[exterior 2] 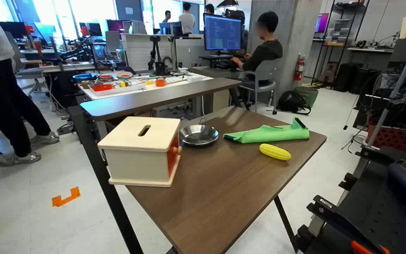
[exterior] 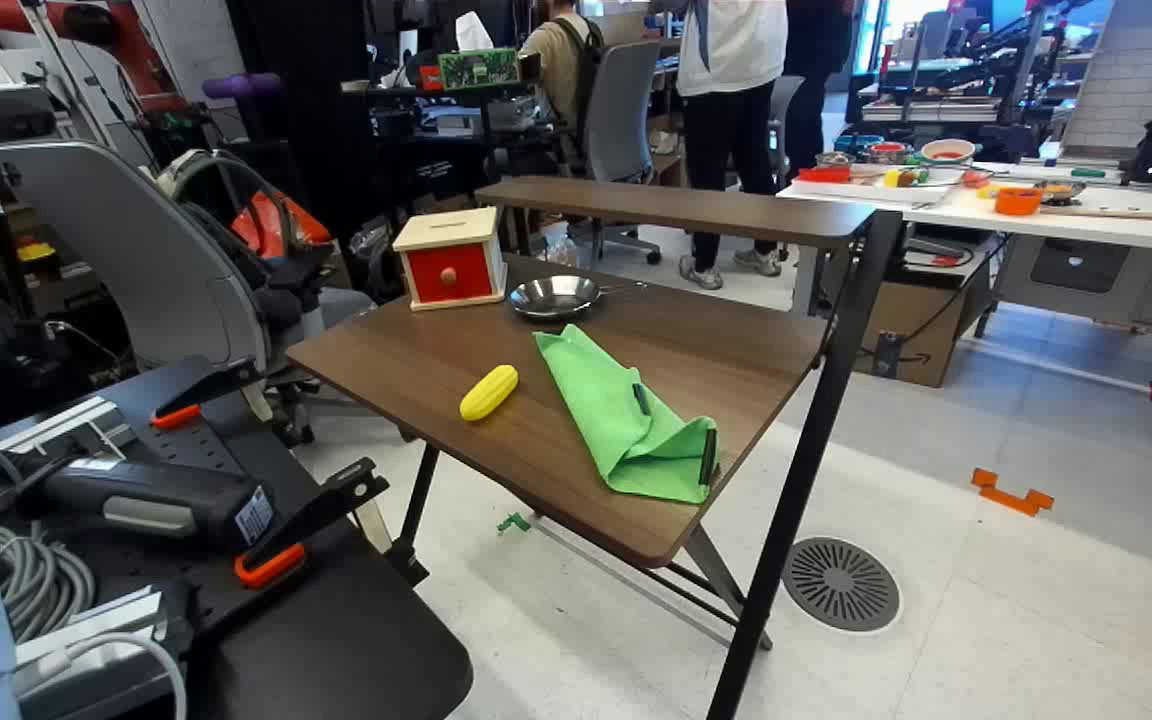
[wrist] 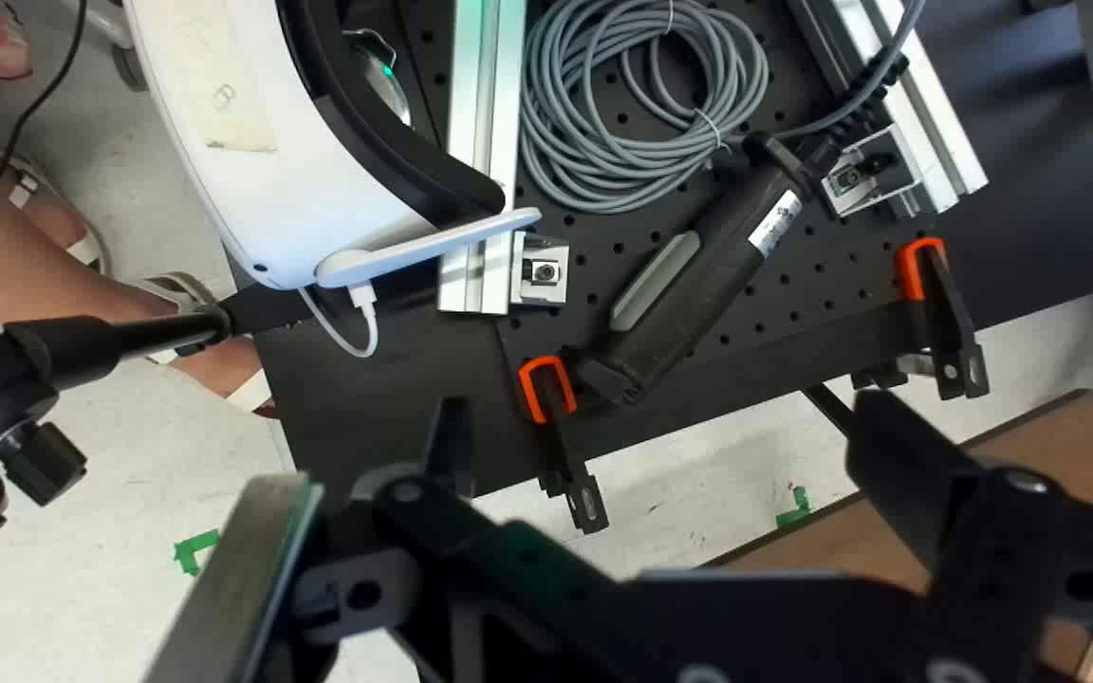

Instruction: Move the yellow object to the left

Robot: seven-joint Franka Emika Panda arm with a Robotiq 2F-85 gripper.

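A yellow, ridged, corn-shaped object [exterior: 489,392] lies on the brown wooden table near its edge, beside a green cloth. It also shows in an exterior view [exterior 2: 275,151], lying on its side apart from the cloth. It is out of the wrist view. My gripper [wrist: 663,417] shows in the wrist view with its two black fingers wide apart and nothing between them. It is above the black bench and the gap beside the brown table, away from the yellow object. I cannot make out the gripper in either exterior view.
The brown table [exterior: 416,350] also bears a green cloth [exterior: 626,420], a metal pan [exterior: 554,297] and a wooden box with a red drawer [exterior: 451,262]. A raised shelf [exterior: 676,208] runs along one side. Clamps [wrist: 570,455] stick out from the black bench [wrist: 395,370].
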